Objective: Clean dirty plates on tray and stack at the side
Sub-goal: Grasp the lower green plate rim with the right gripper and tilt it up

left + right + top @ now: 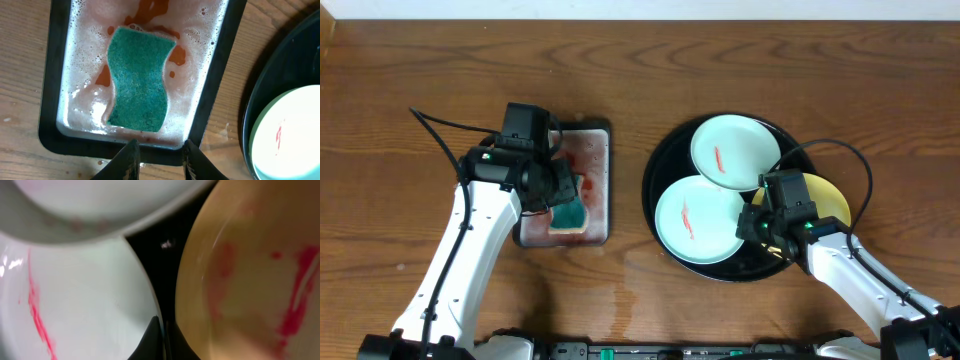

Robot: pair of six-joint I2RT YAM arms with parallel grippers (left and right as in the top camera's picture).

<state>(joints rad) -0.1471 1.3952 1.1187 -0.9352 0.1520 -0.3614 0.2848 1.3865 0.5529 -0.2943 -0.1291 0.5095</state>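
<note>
Three plates lie on the round black tray (654, 190). One pale blue-white plate (735, 150) with a red streak sits at the back. A second one (700, 220), also streaked, sits at the front. A pale yellow plate (832, 200) lies at the right, partly hidden by my right arm. My right gripper (758, 222) is at the front plate's right rim. In the right wrist view its fingers (164, 330) are pressed together on the edge of that plate (90, 305), beside the sauce-smeared yellow plate (250, 280). My left gripper (159, 150) is open and empty above the teal sponge (137, 80).
The sponge (570, 212) lies in pink-stained foam in a small rectangular black-rimmed tray (602, 180) left of the round tray. That small tray's near rim (50, 135) is just below my left fingers. The round tray's edge (255, 100) shows at the right.
</note>
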